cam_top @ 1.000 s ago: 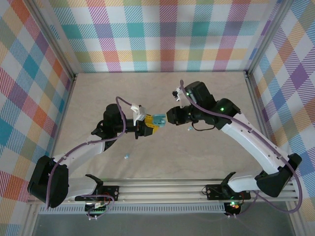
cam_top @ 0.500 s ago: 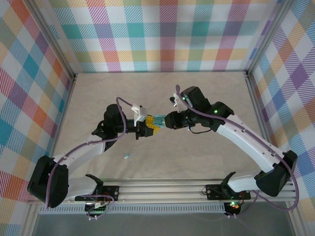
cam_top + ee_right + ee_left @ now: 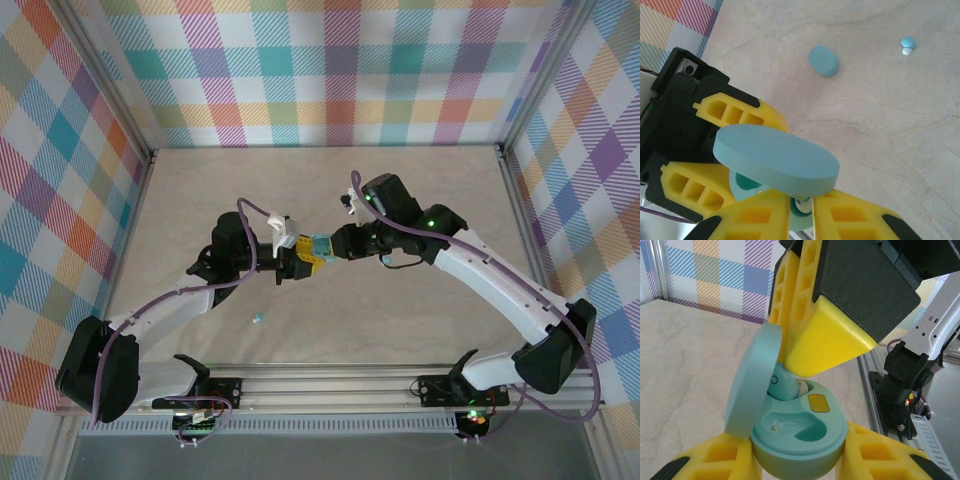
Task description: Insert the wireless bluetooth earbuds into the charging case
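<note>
L: your left tool (image 3: 297,257) clamps the open charging case (image 3: 805,436), lid tipped back to bare its sockets | R: your right tool (image 3: 801,204) pinches one earbud (image 3: 785,388) into the socket beside the lid | spare earbud (image 3: 258,319) lies on the bench (image 3: 420,185).

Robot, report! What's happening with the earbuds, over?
Left pincer shut on open charging case. Right pincer holds earbud at slot. Another earbud loose on table. Nothing blocking.

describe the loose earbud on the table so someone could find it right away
On the pale table, look between the left arm's white forearm and the near rail. The loose earbud is a tiny pale teal speck lying alone there, far smaller than the open charging case held up in the jaws.
</note>
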Robot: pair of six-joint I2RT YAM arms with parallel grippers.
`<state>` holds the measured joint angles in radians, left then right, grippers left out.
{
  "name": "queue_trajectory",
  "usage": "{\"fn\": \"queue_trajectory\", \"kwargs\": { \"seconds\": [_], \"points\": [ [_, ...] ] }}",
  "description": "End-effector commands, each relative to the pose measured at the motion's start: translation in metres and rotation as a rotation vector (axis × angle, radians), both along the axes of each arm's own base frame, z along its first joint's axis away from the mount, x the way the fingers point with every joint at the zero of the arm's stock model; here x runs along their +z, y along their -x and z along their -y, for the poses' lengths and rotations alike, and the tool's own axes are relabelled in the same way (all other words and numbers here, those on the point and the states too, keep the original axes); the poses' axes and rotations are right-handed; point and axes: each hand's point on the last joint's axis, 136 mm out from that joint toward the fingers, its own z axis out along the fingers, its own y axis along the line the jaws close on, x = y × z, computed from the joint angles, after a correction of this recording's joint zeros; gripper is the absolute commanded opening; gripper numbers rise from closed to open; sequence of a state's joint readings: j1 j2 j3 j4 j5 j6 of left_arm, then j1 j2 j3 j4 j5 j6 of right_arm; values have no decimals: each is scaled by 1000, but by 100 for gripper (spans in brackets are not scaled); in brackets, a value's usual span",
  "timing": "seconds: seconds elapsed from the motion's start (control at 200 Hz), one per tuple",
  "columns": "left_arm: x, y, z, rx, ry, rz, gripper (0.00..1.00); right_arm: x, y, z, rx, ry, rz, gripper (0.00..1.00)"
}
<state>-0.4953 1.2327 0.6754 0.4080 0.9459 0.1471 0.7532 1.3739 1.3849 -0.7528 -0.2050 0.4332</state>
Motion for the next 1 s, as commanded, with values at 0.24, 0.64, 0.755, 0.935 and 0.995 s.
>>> {"fn": "queue_trajectory", "kwargs": {
  "seconds": [0.24,0.64,0.755,0.935,0.995],
  "points": [
    [13,10,3,-50,19,50,15,10,-9,-6,1,-45,11,19],
    [12,9,5,-58,12,44,15,2,-10,-9,5,-46,-8,32],
    [12,10,4,-55,11,45,15,-3,-12,-9,-4,-32,-22,35],
    [13,9,4,-54,9,49,15,-9,-13,-9,-15,-16,-34,35],
    [12,9,5,-55,7,48,15,-10,-13,-9,-15,-14,-35,32]
  ]
}}
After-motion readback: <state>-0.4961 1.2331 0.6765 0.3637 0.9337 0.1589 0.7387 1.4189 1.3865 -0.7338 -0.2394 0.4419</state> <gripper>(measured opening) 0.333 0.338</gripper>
